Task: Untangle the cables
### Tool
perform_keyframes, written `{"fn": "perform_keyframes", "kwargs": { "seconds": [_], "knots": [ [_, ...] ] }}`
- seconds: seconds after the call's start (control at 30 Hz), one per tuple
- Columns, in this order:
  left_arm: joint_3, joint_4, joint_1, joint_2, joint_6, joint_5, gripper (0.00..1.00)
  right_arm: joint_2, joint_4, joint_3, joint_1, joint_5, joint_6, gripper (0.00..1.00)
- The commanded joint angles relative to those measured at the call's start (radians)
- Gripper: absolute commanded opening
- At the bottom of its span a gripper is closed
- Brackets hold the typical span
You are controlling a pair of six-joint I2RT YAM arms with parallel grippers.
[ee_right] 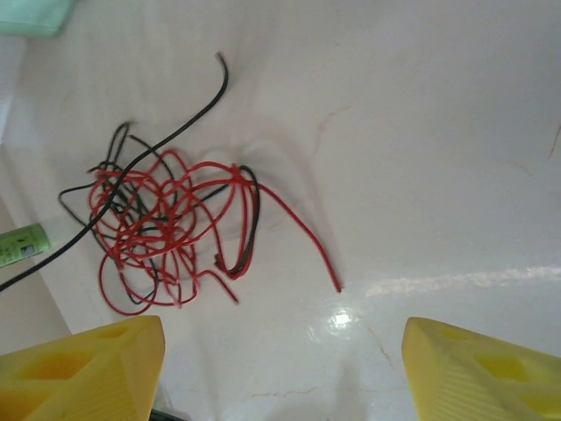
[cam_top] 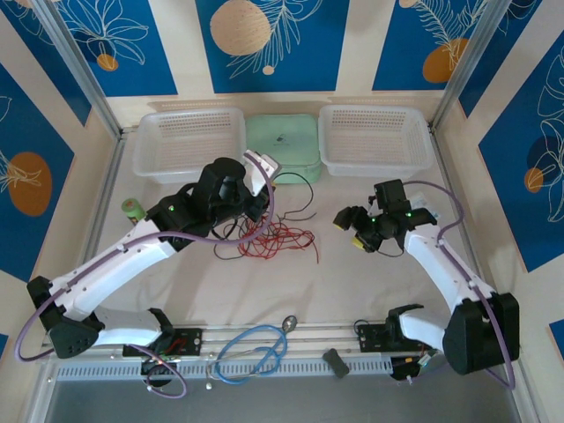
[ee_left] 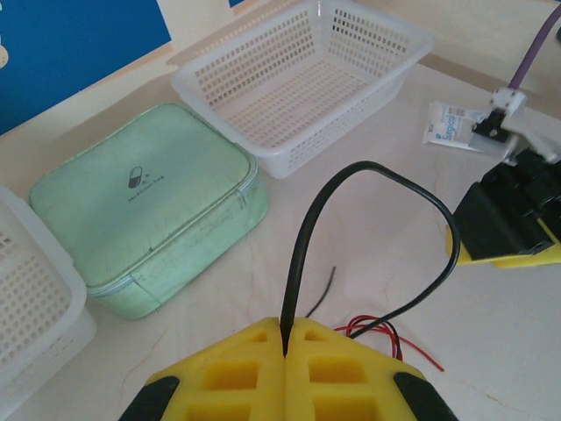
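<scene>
Two arms reach in from the near edge of the pale worktop (cam_top: 352, 282). The left arm stretches forward and to the right with its elbow low. The left pincer (ee_left: 285, 331) is clenched on a black cable (ee_left: 377, 175), which rises from between the fingertips, arches over and drops back toward the surface. The right arm bends at the elbow and leans forward and to the left. The right pincer (ee_right: 280, 377) is released, its yellow fingers (ee_right: 88, 368) spread wide with nothing between them, hovering above bare worktop.

The cables (cam_top: 273, 238), red and black, lie in a loose tangle on the worktop between the arms, nearer the left one.

Along the far edge stand two white baskets (cam_top: 189, 141) with a mint-green zipped pouch (cam_top: 282, 141) between them. A small green roll (cam_top: 132, 209) sits beside the left arm, and a light-blue looped cord (cam_top: 256, 348) rests at the near rail. Blue panels with leaf patterns (cam_top: 264, 35) line the walls.
</scene>
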Motion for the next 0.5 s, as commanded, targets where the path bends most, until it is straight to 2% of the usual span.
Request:
{"fn": "perform_keyframes", "kwargs": {
  "seconds": [0.0,0.07,0.17,0.27,0.47],
  "knots": [
    [0.064,-0.005,0.01,0.001,-0.009,-0.035,0.0,0.042,0.122,-0.021,0.009,-0.057,0.039,0.69],
    [0.109,-0.023,0.011,0.013,-0.006,-0.082,0.0,0.066,0.121,-0.016,0.023,-0.044,0.03,0.68],
    [0.207,-0.058,0.014,0.047,0.003,-0.227,0.0,0.071,0.118,-0.016,0.032,-0.03,0.019,0.68],
    [0.31,-0.099,0.052,0.09,0.001,-0.334,0.0,0.047,0.111,-0.031,0.041,-0.022,0.007,0.67],
    [0.455,-0.148,0.234,0.169,-0.041,-0.345,0.0,-0.016,0.085,-0.075,0.056,-0.013,-0.006,0.67]
  ]
}}
